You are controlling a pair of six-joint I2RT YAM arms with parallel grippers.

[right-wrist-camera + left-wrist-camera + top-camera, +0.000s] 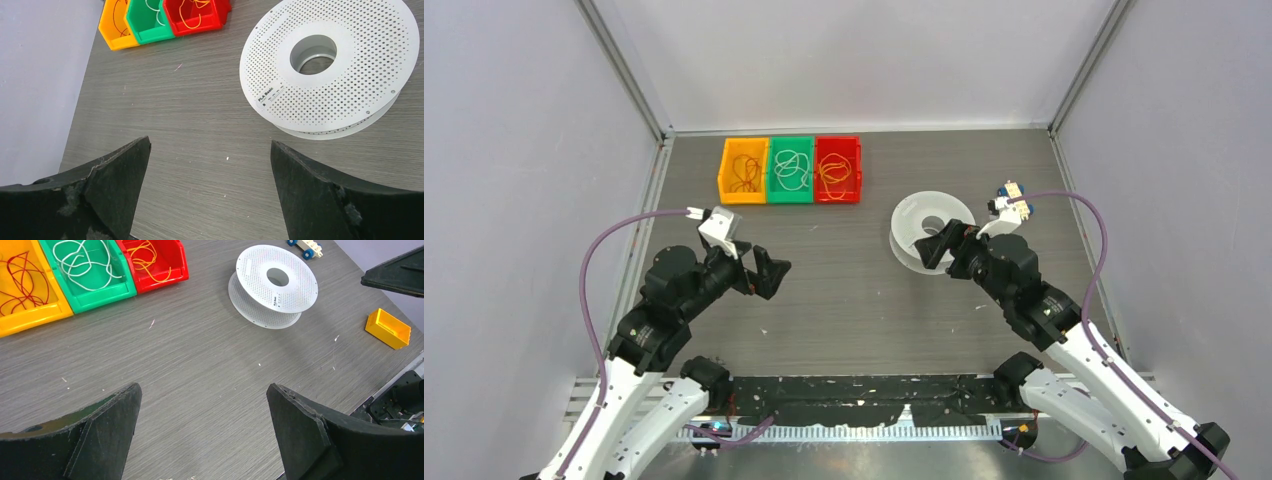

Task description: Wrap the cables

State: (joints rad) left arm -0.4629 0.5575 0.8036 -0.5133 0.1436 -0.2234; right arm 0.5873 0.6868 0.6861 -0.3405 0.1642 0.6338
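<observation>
Thin yellow-orange wire (834, 172) lies in loose loops inside the red plastic bin (856, 170) at the far side of the grey worktop (844, 300); tangled, no clear long axis. White perforated spool (914, 215) sits right of that bin, nearer the arms. Left end effector (762, 270) hangs near-left of the bin, right end effector (936, 247) near-right of it, beside the spool. Both have jaws spread wide and empty. Neither looks clearly closer to the bin.
</observation>
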